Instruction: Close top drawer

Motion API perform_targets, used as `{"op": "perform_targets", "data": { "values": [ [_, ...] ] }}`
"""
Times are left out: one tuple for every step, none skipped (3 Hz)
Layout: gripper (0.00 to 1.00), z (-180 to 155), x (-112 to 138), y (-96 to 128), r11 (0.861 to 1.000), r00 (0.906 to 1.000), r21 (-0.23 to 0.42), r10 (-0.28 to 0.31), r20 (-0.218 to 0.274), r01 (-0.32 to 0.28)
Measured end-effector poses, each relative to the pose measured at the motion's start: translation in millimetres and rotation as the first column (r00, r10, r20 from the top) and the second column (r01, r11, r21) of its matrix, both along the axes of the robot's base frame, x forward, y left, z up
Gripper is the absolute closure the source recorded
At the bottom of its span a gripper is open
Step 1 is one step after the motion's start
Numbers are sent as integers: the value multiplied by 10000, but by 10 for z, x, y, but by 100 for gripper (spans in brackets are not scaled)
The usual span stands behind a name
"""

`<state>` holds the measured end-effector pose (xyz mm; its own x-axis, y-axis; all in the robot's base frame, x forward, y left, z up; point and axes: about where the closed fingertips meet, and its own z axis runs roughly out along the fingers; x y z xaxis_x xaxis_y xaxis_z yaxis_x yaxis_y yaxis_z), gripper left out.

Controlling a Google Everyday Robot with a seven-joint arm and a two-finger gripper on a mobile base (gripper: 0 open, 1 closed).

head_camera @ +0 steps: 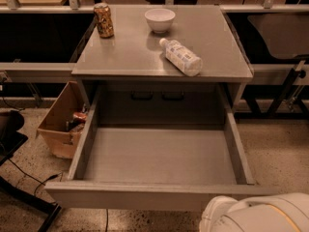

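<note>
The top drawer point(145, 195) is a wide, deep grey metal box pulled fully out of the grey cabinet point(125, 57) toward me. Its inside is bare and its plain front panel is nearest the camera. A white rounded part of my arm point(263, 215) shows at the bottom right, just in front of the right end of the drawer's front panel. My gripper itself is in view, at the left end of that arm part.
On the cabinet top stand a can point(104, 20), a white bowl point(160, 19) and a plastic bottle point(181, 57) lying on its side. A cardboard box point(58, 124) sits on the floor to the left. A black chair base point(14, 144) is at far left.
</note>
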<state>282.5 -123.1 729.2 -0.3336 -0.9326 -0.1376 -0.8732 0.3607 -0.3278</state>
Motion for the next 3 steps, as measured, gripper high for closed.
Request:
{"op": "perform_targets", "data": {
  "values": [
    [100,-469,139,65,9991,9994,269,326,89,-328],
    [100,-950,332,27,9961,9995,826,296,93,-302],
    [100,-1173,583,-137,9898,9975,1412,-266,659,171]
  ]
}}
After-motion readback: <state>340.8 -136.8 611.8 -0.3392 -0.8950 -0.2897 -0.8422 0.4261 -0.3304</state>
